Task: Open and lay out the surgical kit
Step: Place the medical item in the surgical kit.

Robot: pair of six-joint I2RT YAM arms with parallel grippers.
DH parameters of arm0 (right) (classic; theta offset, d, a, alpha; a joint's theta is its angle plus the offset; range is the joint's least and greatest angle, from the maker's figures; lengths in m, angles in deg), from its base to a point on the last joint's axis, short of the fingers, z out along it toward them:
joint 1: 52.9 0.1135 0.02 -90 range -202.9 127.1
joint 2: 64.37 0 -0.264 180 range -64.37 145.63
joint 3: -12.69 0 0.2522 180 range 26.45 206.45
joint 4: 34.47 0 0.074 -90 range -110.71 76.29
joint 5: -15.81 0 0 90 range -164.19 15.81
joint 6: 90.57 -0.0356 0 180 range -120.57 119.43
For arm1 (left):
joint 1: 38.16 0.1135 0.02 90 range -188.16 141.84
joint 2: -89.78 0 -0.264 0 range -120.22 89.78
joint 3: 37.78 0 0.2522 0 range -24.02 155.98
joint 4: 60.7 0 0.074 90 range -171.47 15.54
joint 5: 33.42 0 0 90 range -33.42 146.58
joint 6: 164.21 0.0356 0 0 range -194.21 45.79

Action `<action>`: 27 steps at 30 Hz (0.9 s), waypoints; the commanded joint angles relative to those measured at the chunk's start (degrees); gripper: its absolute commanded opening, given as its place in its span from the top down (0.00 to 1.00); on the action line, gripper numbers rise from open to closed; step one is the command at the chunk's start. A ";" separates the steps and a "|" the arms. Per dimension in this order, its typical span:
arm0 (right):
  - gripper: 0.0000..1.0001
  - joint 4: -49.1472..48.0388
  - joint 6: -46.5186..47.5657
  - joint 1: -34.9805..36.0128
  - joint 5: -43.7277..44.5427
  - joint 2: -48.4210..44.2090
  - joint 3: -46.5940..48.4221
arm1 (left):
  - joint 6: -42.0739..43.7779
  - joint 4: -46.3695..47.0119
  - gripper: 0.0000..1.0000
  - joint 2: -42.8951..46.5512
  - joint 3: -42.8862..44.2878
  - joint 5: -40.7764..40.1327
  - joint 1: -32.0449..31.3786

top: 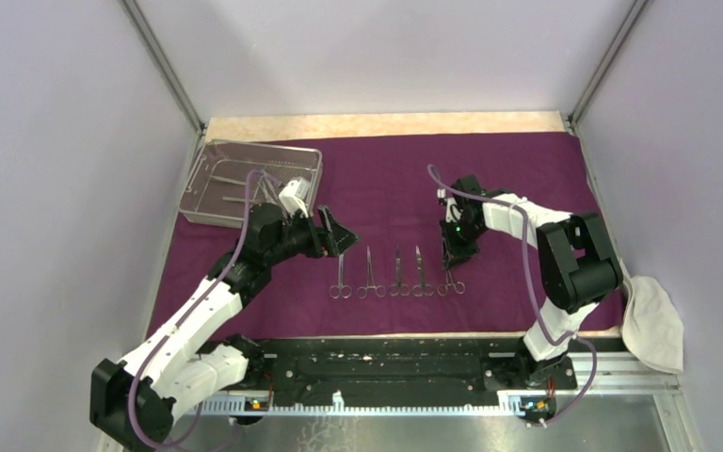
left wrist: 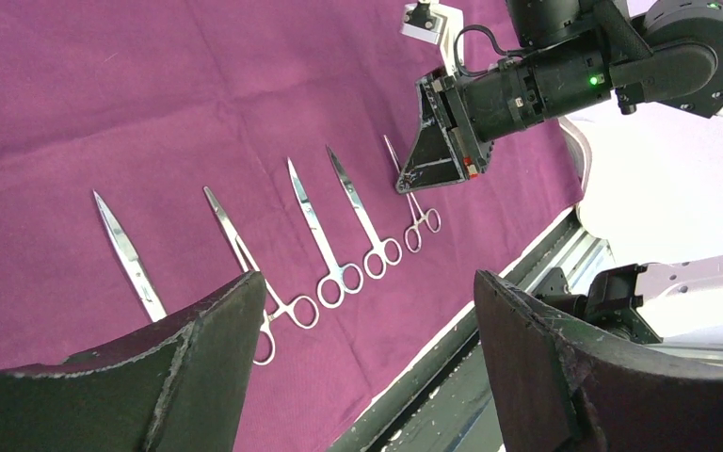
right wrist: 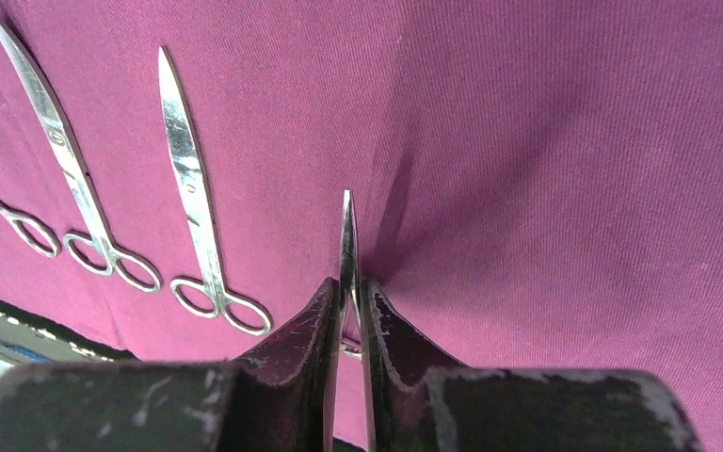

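Five steel instruments (top: 398,275) lie in one near row on the single purple wrap (top: 508,174), rings toward the arms. The right pincer (right wrist: 350,284) stands almost closed about the fifth instrument (right wrist: 346,235); whether it pinches cannot be told. It should part fully, then lift straight, so the row stays parallel. The left pincer (left wrist: 367,280) gapes empty. Far left, one mesh tray (top: 195,179) holds more, too blurred to count.

The left arm (top: 209,306) reaches forward and inward, and its left gripper (left wrist: 367,301) is spread wide, with nothing between the fingers. The right arm (top: 570,259) bends inward. The right gripper (right wrist: 350,292) points down, fingers almost together around a thin steel instrument (right wrist: 346,235) — whether they really press it is unclear.
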 commanded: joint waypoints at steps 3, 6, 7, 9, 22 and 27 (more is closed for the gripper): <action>0.86 -0.65 -0.87 -0.26 1.44 -0.30 3.03 | 0.91 1.50 0.12 -0.23 2.44 0.26 0.45; 0.86 -0.96 -1.44 -0.25 1.25 -0.55 3.04 | 0.97 1.35 0.12 -0.71 2.89 0.39 0.52; 0.86 -1.01 -1.76 -0.30 1.06 -0.34 3.09 | 0.96 1.38 0.12 -0.83 2.92 0.51 0.56; 0.86 -1.07 -2.26 -0.25 0.82 -0.02 3.00 | 0.91 1.35 0.12 -1.08 3.02 0.72 0.62; 0.69 6.29 -3.44 -0.26 3.15 -7.20 6.07 | 0.02 0.59 0.11 -1.83 4.21 -1.15 0.69; 0.50 5.23 -3.64 -0.54 6.74 -16.90 4.14 | -0.73 -1.48 0.08 -3.01 6.09 -4.72 1.01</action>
